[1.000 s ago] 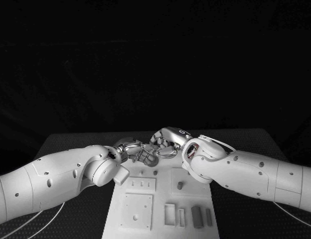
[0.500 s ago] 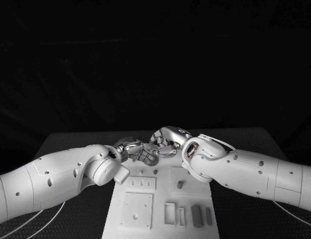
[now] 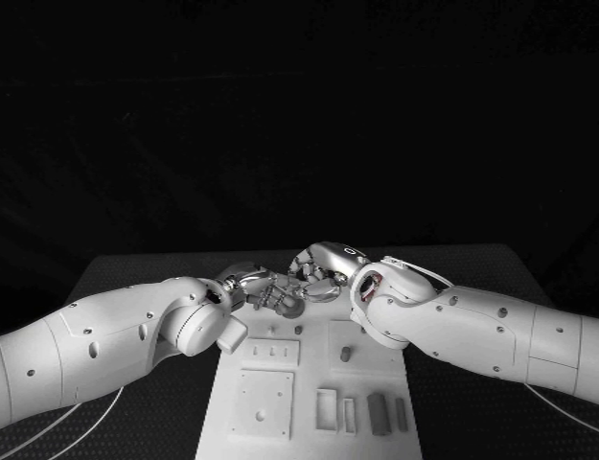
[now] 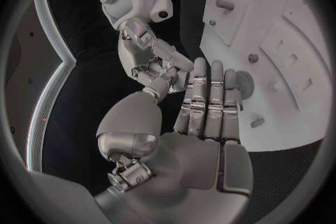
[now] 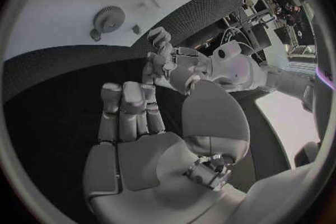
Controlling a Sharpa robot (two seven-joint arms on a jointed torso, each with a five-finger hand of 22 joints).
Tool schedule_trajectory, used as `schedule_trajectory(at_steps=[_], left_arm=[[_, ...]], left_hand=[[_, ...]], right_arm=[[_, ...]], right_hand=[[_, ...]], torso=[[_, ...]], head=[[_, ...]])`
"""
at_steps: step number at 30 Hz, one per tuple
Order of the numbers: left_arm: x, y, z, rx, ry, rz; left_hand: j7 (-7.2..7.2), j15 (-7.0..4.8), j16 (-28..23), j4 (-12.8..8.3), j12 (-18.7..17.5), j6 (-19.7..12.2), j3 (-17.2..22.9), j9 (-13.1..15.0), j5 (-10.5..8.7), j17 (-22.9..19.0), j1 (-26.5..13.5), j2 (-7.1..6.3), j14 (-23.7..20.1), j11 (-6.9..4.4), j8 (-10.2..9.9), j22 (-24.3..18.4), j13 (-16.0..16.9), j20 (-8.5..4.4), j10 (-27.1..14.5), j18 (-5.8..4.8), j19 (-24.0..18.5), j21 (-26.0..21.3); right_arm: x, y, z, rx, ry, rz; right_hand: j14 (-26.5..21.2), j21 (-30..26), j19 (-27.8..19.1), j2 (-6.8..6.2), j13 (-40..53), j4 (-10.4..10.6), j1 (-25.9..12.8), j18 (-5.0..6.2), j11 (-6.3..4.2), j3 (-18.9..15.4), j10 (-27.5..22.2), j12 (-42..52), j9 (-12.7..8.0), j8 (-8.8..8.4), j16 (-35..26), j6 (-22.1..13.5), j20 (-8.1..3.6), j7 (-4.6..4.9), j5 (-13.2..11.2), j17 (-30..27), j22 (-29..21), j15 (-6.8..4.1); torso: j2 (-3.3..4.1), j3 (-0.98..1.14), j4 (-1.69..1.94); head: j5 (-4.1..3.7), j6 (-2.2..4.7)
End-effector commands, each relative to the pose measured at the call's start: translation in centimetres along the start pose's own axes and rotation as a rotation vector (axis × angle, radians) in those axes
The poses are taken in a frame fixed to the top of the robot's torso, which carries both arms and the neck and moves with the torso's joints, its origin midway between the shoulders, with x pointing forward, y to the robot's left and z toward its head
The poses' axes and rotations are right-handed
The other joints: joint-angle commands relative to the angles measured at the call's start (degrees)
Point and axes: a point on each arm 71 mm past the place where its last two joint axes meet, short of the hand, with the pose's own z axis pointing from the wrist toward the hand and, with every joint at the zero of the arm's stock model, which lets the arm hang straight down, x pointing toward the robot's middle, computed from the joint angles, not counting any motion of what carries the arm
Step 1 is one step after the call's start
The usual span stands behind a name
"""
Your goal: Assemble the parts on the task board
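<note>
The white task board (image 3: 313, 388) lies lengthwise in the middle of the table. My two hands meet just above its far end. The left hand (image 3: 255, 287) has its fingers (image 4: 210, 102) stretched out side by side, with nothing in them. The right hand (image 3: 324, 269) faces it closely, its fingers (image 5: 128, 105) bent inward and bare. Their fingertips are almost touching. A small gear (image 5: 107, 18) sits on the board below the hands. A short peg (image 3: 346, 355) stands further along the board. Several grey bar-shaped parts (image 3: 380, 415) lie near the board's front edge.
Two raised square plates (image 3: 271, 355) (image 3: 264, 404) with small holes occupy the board's left half. Black table (image 3: 148, 278) surrounds the board on both sides. My two forearms cross the board's far corners.
The left hand has drifted slightly further from me and closer to the right hand. The right hand and the parts on the board stay where they were.
</note>
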Motion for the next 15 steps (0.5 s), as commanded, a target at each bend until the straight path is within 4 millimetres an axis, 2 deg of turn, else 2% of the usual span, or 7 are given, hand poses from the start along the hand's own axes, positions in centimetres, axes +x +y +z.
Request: schedule_trajectory(at_steps=[1,3,6,9,15], left_arm=[[0.01,-0.33,0.06,0.023,-0.006,-0.018],[0.04,-0.32,0.09,0.022,-0.003,-0.02],[0.0,-0.3,0.1,0.023,-0.008,-0.023],[-0.01,-0.27,0.1,0.023,-0.008,-0.025],[0.05,-0.23,0.11,0.02,-0.003,-0.025]], left_hand=[[-0.03,0.02,0.5,-0.8,0.3,0.7,0.1,0.1,1.25,0.2,-0.5,0.06,0.6,-0.03,0.3,1.1,0.2,-0.37,0.5,-0.35,-0.2,0.2],[-0.05,-0.06,0.9,-1.0,0.4,1.1,0.3,0.2,3.35,0.3,-0.9,-0.45,0.8,-0.13,0.3,1.2,0.4,-0.47,0.8,-0.51,-0.2,0.3],[-0.12,-0.15,1.3,-0.8,0.6,1.3,0.3,0.3,4.2,0.4,-1.3,-0.67,0.9,-0.25,0.3,1.2,0.6,-0.55,1.1,-0.62,-0.2,0.3],[-0.35,-0.38,2.0,-0.6,1.0,1.9,0.4,0.6,7.81,0.7,-2.6,-0.67,1.1,-0.48,0.4,1.2,1.2,-0.77,1.5,-0.87,-0.3,0.4],[-0.55,-0.55,2.7,-0.5,1.5,2.4,0.1,0.8,8.81,0.8,-3.8,-1.4,1.2,-0.69,0.5,1.2,1.6,-0.87,1.8,-0.87,-0.4,0.5]], right_arm=[[0.42,0.1,-0.08,-0.008,0.031,-0.007],[0.43,0.1,-0.08,-0.008,0.032,-0.004],[0.43,0.1,-0.08,-0.008,0.033,-0.002],[0.44,0.13,-0.08,-0.008,0.034,-0.001],[0.44,0.12,-0.06,-0.006,0.033,-0.001]], right_hand=[[0.0,0.0,0.1,0.36,0.1,-0.1,0.4,1.7,-0.02,0.4,0.5,-0.3,0.9,1.02,-0.1,3.4,-0.23,1.56,0.2,-0.1,0.0,-0.43],[0.0,0.0,0.1,0.35,0.1,-0.1,0.4,1.7,-0.02,0.4,0.5,-0.3,0.9,1.02,-0.1,3.4,-0.23,1.56,0.2,-0.1,0.0,-0.43],[0.0,0.0,0.1,0.36,0.1,-0.1,0.4,1.7,-0.02,0.4,0.5,-0.3,0.9,1.01,-0.1,3.4,-0.23,1.56,0.2,-0.1,0.0,-0.43],[0.0,0.0,0.1,0.36,0.1,-0.1,0.4,1.7,-0.03,0.4,0.6,-0.3,0.9,1.01,-0.1,3.4,-0.23,1.56,0.2,-0.1,0.0,-0.44],[0.0,0.0,0.1,0.38,0.1,-0.1,0.3,1.7,-0.03,0.4,0.6,-0.3,0.9,1.01,-0.1,3.4,-0.24,1.55,0.2,-0.1,0.0,-0.44]], torso=[[0.02,-0.03,0.0],[0.02,-0.03,0.02],[0.02,-0.05,0.01],[0.01,-0.05,0.01],[0.01,-0.02,0.03]], head=[[0.0,-0.12],[0.0,-0.1],[-0.02,-0.19],[0.0,-0.26],[-0.02,-0.37]])
